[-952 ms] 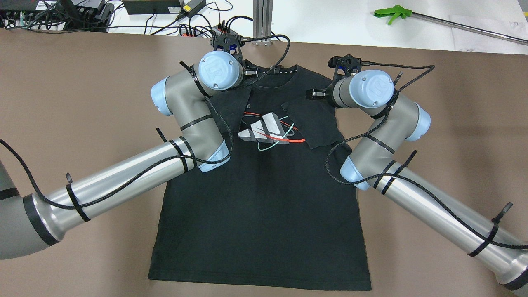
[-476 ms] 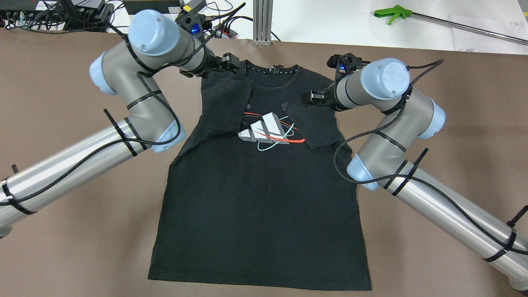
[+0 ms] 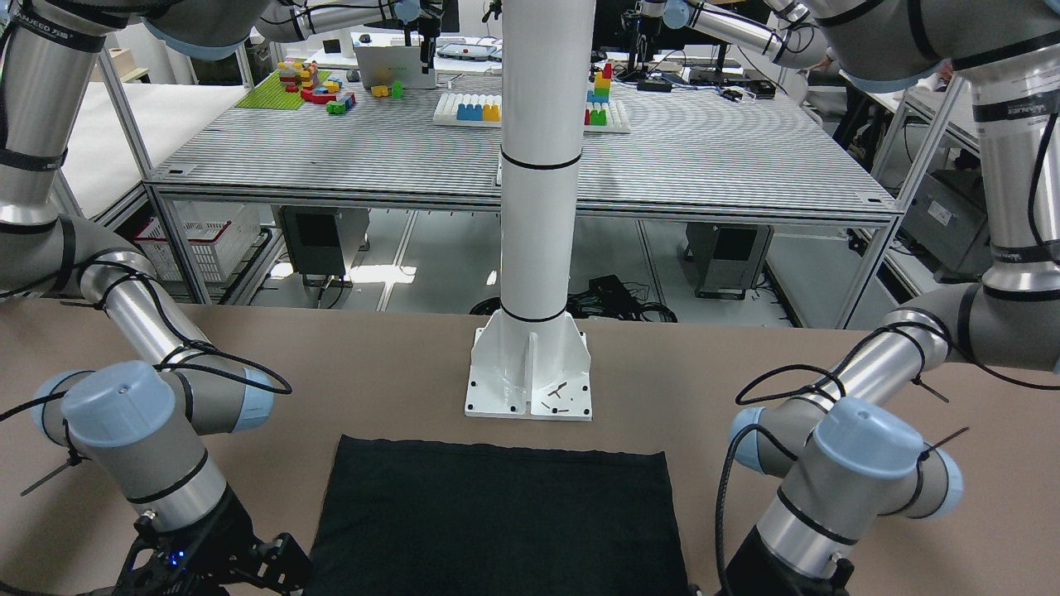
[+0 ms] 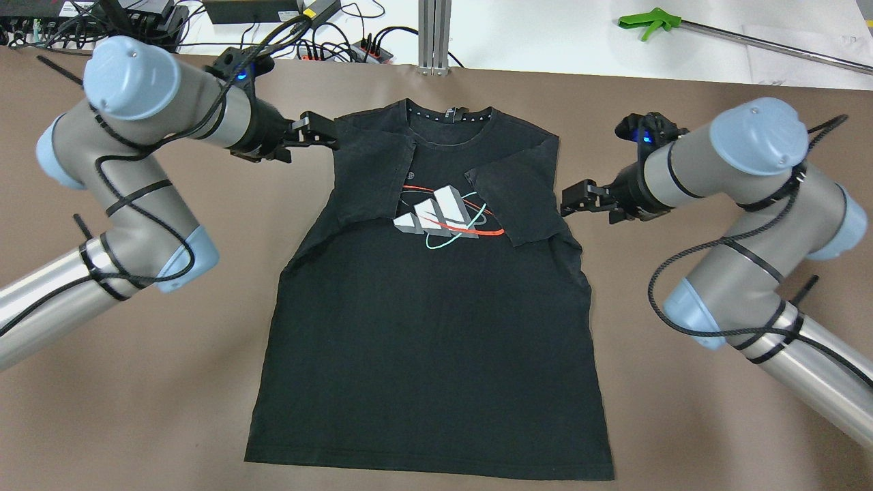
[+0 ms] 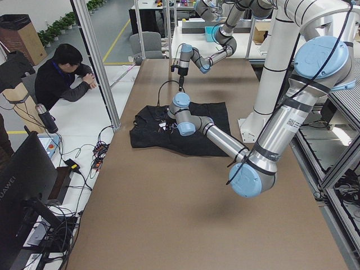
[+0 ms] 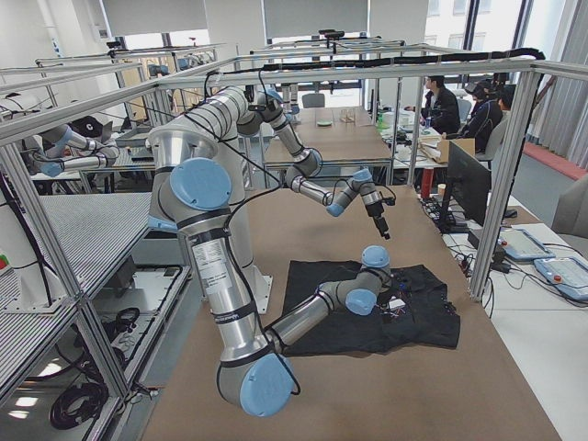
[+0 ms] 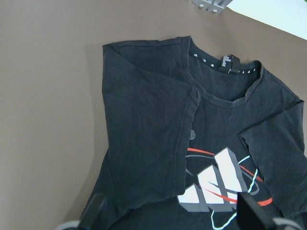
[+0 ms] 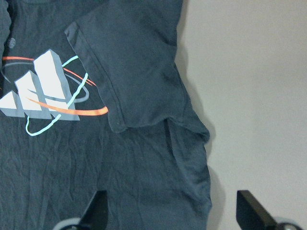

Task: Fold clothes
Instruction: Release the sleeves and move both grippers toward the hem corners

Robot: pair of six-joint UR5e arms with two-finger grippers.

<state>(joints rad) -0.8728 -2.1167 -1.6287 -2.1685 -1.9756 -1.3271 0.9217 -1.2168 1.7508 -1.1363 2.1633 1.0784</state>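
Left arm (image 4: 48, 307), right arm (image 4: 825, 372): silver tube links, darker grey joint housings, pale blue round end caps. A black braided cable runs along each, cinched with black zip ties, tails sticking out. Left gripper (image 4: 333, 134), right gripper (image 4: 565, 203): black. Left wrist mount (image 4: 235, 68), right wrist mount (image 4: 648, 129): black, blue light. Pedestal column (image 3: 538, 165): white, black bands, flanged base plate (image 3: 530, 397).

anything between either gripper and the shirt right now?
Nothing visible. The left gripper is at the black T-shirt's shoulder edge, the right gripper just off its folded sleeve with only air between. Both open, empty.
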